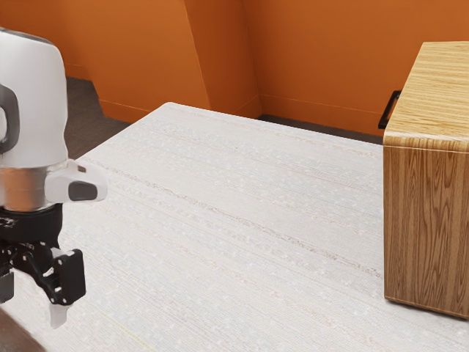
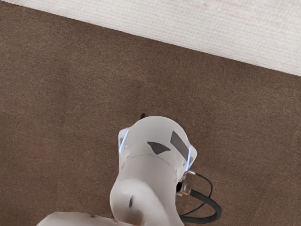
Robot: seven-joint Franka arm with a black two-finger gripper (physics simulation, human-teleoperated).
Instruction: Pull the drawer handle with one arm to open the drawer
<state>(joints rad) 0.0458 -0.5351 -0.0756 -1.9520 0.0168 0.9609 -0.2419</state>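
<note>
Gripper point(image 1: 31, 304) hangs at the lower left of the exterior view, over the near corner of the table point(image 1: 220, 220). Its fingers are spread, with nothing between them. The handle point(image 1: 390, 110) is a small black bar at the upper right, on the left side of the wooden cabinet point(image 1: 429, 220), well apart from the gripper. That drawer front is turned away from the camera, so how far it is out cannot be read.

The task looks to be at its very start, with the reach not yet made. The next move calls for a long pass across the table and a turn of the hand to meet the bar from the left. Nothing lies on the table between them, but the cabinet's own corner may crowd the approach.

From the wrist view, the hand looks down on brown floor point(image 2: 70, 117) and the table's pale edge point(image 2: 211, 28). The white arm point(image 2: 155, 160) and a black cable point(image 2: 207, 207) lie beneath the hand.
</note>
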